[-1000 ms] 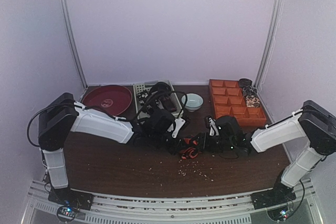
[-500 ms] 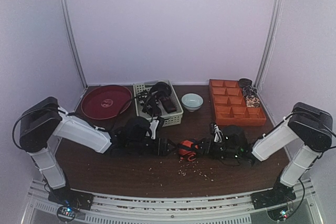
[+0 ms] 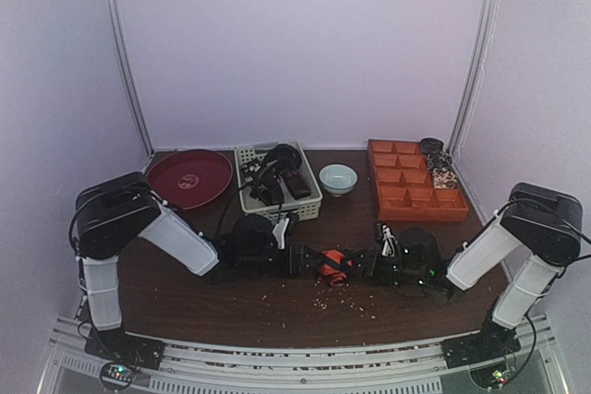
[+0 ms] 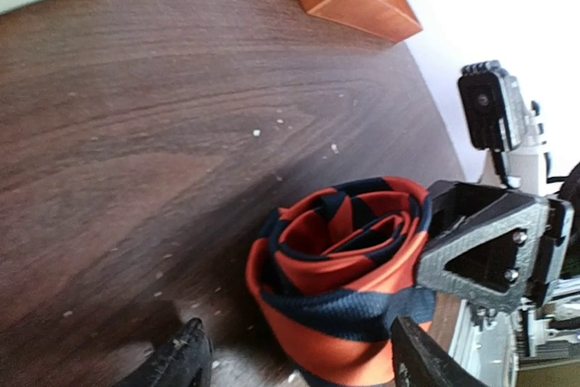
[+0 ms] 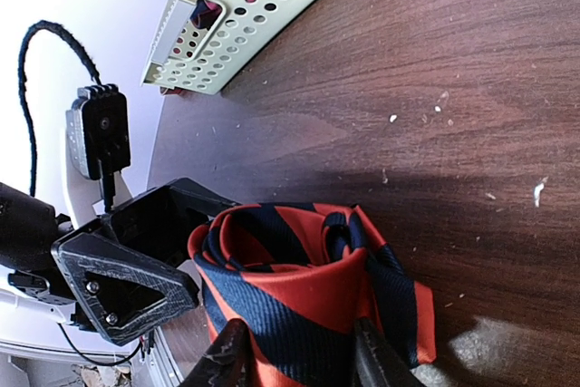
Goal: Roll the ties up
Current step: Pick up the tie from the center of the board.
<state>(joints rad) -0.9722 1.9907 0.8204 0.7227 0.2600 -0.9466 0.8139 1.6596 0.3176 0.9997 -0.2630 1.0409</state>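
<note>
Striped tie [image 4: 340, 278], wound into a loose orange-red and dark roll, lies on the table [image 4: 136, 133] between the two grippers. The left gripper [image 4: 304, 364] has its fingers spread wide, one on each side of the roll just ahead of it. The right gripper [image 5: 299, 355], facing it, pinches the roll's far side between its fingertips.

2 white-and-black arms [image 3: 180, 239], black cables [image 5: 22, 88]
</note>
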